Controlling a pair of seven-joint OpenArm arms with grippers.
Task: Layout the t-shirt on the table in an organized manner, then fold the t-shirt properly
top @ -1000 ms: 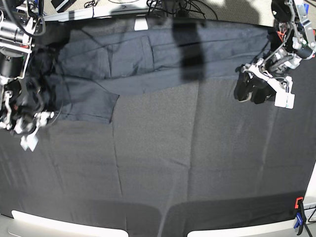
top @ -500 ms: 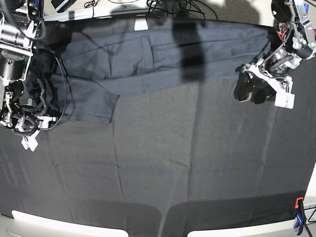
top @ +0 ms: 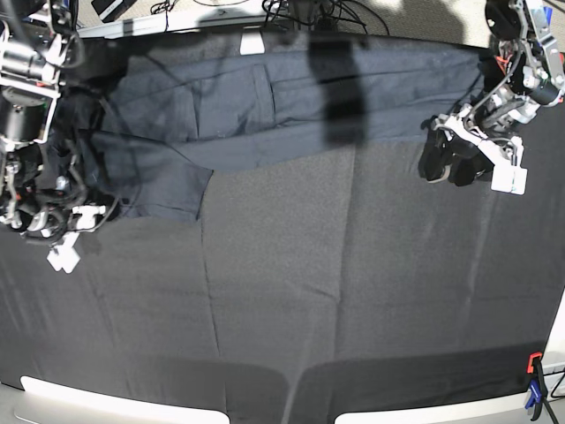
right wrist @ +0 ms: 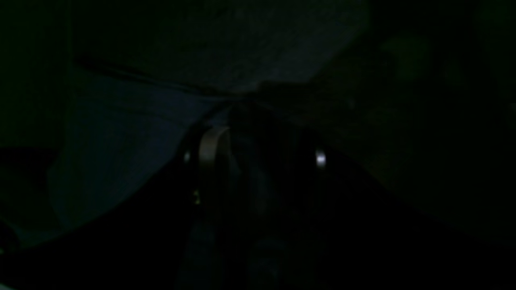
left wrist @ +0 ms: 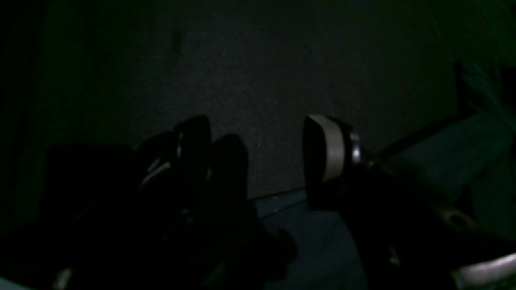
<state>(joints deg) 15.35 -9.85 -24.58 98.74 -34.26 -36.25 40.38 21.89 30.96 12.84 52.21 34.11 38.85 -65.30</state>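
The t-shirt (top: 265, 97) is spread as a long band across the upper part of the base view, on the desk (top: 353, 291); one flap hangs lower at the upper left of the frame, so the layout step is judged to be in hand and no fold is judged complete. The right gripper (top: 62, 231) is seen at the left edge of the base view, beside that lower flap; in the right wrist view cloth is seen between its fingers (right wrist: 209, 151), but they are still closing, so it is not yet taken as clamped on the t-shirt. The left gripper (left wrist: 258, 153) is seen at the upper right of the base view, just off the garment's end; its fingers stand wide apart with nothing between them. The next move is judged to call for the lower flap to be gripped and drawn flat and the left gripper to be brought onto the opposite end.
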